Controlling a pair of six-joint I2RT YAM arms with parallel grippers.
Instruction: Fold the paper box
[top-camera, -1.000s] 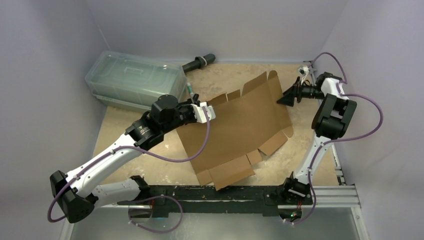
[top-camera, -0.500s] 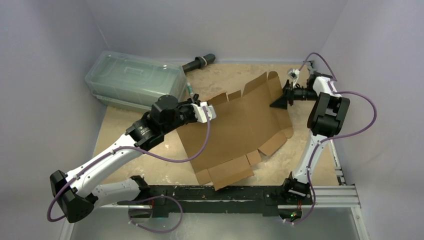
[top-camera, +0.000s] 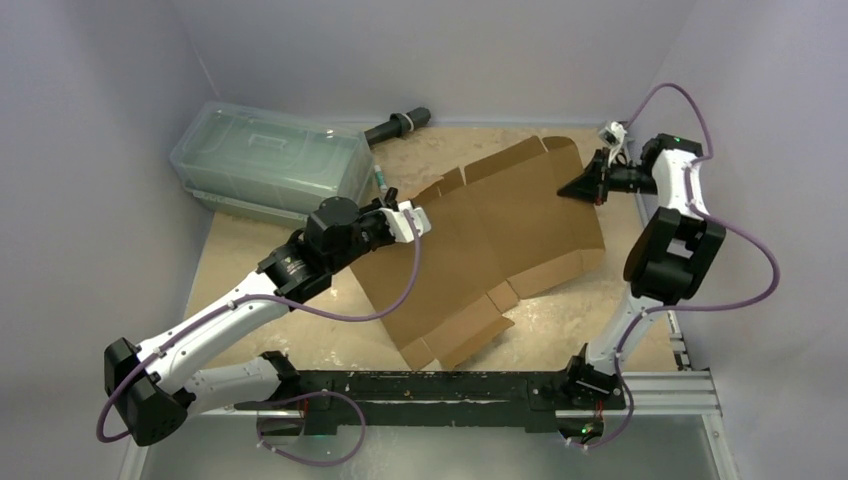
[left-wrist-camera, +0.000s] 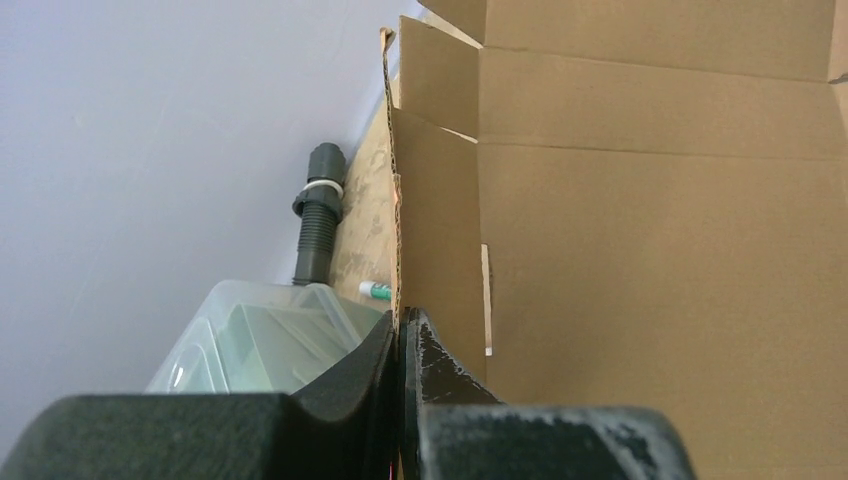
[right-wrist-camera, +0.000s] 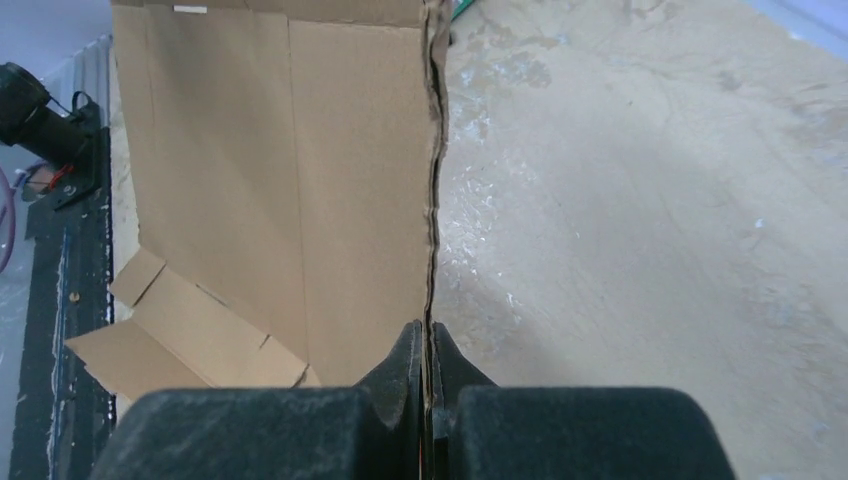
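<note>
**Box** (top-camera: 490, 240): we are logging it as an unfolded, die-cut brown sheet. It is spreading over the tabletop (top-camera: 250, 270) just beside the container (top-camera: 270, 160), on that container's right. Its creases and flaps are showing and no wall is standing up yet. We cannot tell how much of it is resting on the tabletop.

**Left claw** (left-wrist-camera: 402, 330): we are seeing it clamped on the sheet edge that faces the container. The fingers are pressed onto the corrugated rim.

**Right claw** (right-wrist-camera: 428, 340): we are seeing it pinching the opposite edge, the one farthest from the container, with no gap showing between the fingers and the card.

**Marker** (top-camera: 381, 180) and **black tube** (top-camera: 398, 125): both are lying just past the container's right end. The marker is very near the left claw's grip.

**Step in hand**, as we are judging it: we are squaring the sheet before raising its side panels.

**Handling advice**:
- We are recommending that both claws travel together, so the card is neither stretched nor buckled between them.
- We are favouring a bend that runs along a scored crease, not across the plain panel.
- We are advising a path away from the container, so the near-container edge is not sweeping the marker.
- We are noting that thin rim grips may slip or tear if twisted.
</note>
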